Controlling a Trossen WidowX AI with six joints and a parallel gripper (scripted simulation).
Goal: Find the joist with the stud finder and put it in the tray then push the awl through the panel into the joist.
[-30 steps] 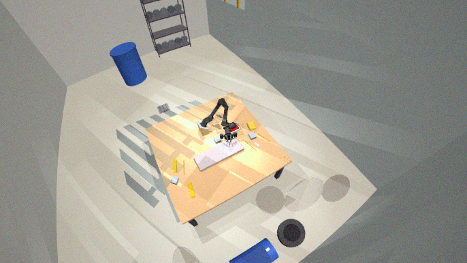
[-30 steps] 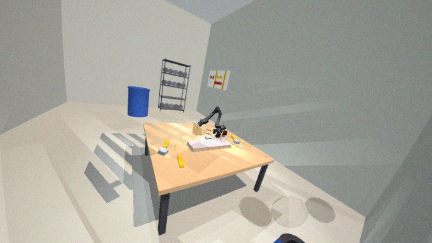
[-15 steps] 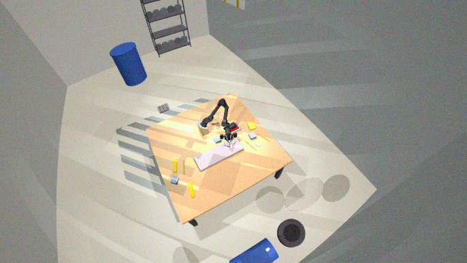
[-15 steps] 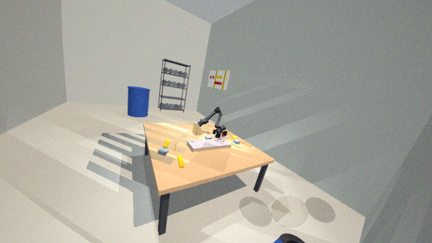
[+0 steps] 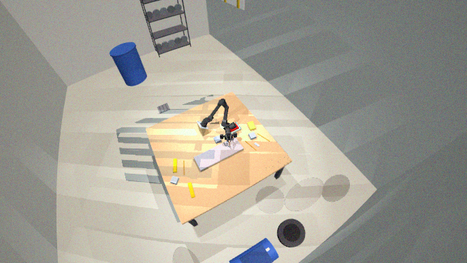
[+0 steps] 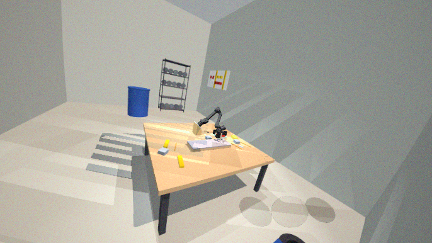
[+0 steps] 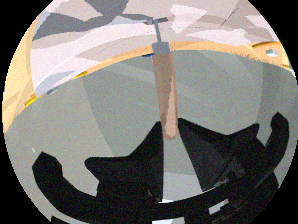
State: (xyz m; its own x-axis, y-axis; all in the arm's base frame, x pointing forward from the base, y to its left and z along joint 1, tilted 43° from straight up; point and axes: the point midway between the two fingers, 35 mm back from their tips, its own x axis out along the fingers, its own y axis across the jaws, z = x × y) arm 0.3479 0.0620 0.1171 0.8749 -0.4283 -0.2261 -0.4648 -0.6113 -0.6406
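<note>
My gripper [image 5: 229, 142] [image 6: 220, 138] [image 7: 169, 123] is shut on the awl, over the right part of the pale floor panel [image 5: 208, 159] [image 6: 201, 145] [image 7: 62, 62]. The awl [image 7: 165, 90] has a brown wooden handle, a grey collar and a thin metal shaft pointing at the panel. A dark mark lies at the shaft's far end; I cannot tell whether the tip touches or enters the panel. The red stud finder [image 5: 234, 128] [image 6: 223, 136] sits in the white-rimmed tray behind the gripper, partly hidden by the arm. The joist is hidden.
A grey block [image 5: 217, 139] [image 6: 208, 137] lies just behind the panel. Another grey block [image 5: 252, 135] [image 6: 236, 141] and a yellow block [image 5: 251, 125] lie right of the arm, with thin orange sticks. Two yellow bars [image 5: 175, 165] [image 5: 191, 190] lie to the left. A pale upright board [image 6: 197, 128] stands by the arm's base.
</note>
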